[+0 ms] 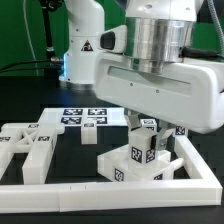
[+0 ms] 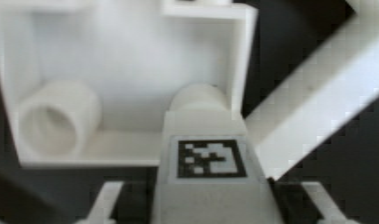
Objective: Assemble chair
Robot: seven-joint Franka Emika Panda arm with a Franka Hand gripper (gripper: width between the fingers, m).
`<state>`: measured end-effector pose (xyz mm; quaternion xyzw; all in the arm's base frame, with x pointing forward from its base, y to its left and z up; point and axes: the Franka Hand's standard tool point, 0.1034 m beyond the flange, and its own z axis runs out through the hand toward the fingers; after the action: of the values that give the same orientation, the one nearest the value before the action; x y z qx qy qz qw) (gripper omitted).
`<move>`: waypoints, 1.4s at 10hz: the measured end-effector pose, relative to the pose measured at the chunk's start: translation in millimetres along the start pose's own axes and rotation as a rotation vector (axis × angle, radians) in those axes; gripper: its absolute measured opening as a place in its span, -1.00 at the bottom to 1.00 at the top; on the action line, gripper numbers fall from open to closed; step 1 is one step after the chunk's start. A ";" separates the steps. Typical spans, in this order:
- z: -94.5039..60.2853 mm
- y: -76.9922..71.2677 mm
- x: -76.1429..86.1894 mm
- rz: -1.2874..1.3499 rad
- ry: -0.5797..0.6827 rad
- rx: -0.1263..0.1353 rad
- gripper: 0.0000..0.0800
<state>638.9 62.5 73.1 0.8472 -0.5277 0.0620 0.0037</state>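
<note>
my claw point(image 1: 142, 122) sits half-closed, gripping the tagged leg point(image 2: 209, 158); the chair point(image 1: 135, 165) is straight below it. i'd hold the leg square to the chair and press gently, no sideways wrench.

Bright even light; soft, blurry wrist view.

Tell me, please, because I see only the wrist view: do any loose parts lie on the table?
Observer: Yes, loose white parts lie at the exterior view's left, apart from the chair.
Operator: What is beyond the chair?
Observer: The marker board lies flat there, farther from the exterior camera.
Operator: And nearer to that camera?
Observer: A long white border rail runs in front of the chair and turns back at the exterior view's right.
</note>
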 end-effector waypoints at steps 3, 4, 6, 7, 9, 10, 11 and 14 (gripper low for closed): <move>0.3 0.8 -1.5 0.303 -0.004 0.052 -0.28; -0.2 1.1 -3.5 0.413 -0.012 0.082 -0.28; -2.9 0.1 -9.1 0.597 -0.040 0.121 -0.28; -2.7 0.0 -9.5 0.611 -0.042 0.119 -0.28; -2.1 0.3 -9.6 0.617 -0.043 0.119 -0.26; -1.7 0.5 -9.7 0.606 -0.041 0.118 0.24; -2.1 0.4 -8.9 0.508 -0.035 0.120 0.24; -2.0 1.5 -5.4 0.000 -0.009 0.125 0.61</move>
<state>635.0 66.8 74.4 0.8460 -0.5228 0.0909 -0.0519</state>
